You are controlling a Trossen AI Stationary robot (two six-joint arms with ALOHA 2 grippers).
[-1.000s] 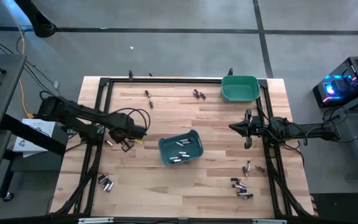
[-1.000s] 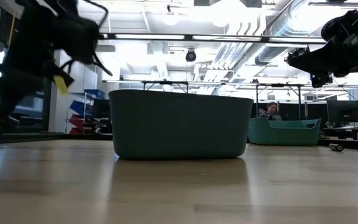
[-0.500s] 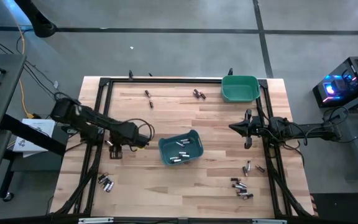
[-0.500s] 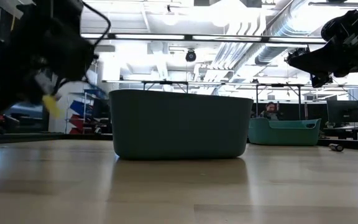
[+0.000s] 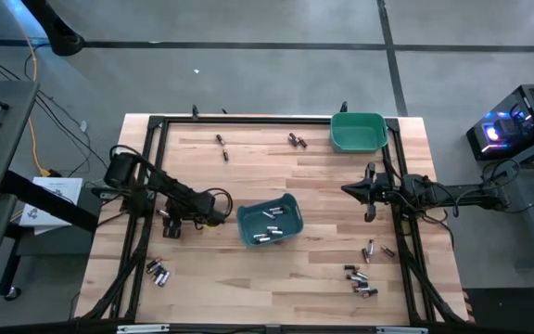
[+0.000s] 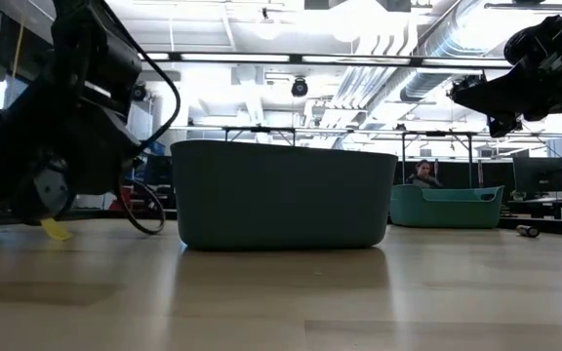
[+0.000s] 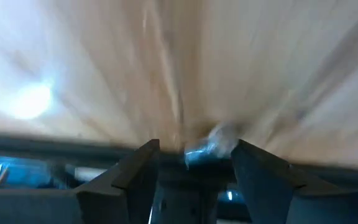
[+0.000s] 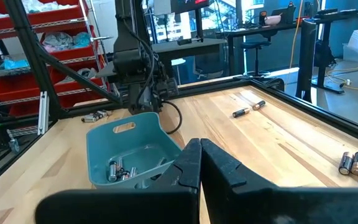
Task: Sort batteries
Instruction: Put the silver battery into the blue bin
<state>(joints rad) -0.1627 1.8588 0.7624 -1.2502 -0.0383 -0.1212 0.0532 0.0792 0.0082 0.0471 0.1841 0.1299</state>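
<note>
Left wrist view shows the left gripper (image 7: 194, 163) low over the table (image 5: 323, 172), fingers (image 7: 135, 177) spread around 1 silvery battery (image 7: 211, 147); right of it stands the teal bin (image 5: 269, 223) holding several batteries (image 5: 273, 213); the right gripper (image 5: 370, 192), pinched closed, hovers far right.

Lab: exposed ducts (image 6: 427, 44), workbenches (image 8: 278, 31)

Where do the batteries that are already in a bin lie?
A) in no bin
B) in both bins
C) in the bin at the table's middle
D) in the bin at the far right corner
C: the high view shows batteries in the middle bin; the corner bin looks empty.
</note>
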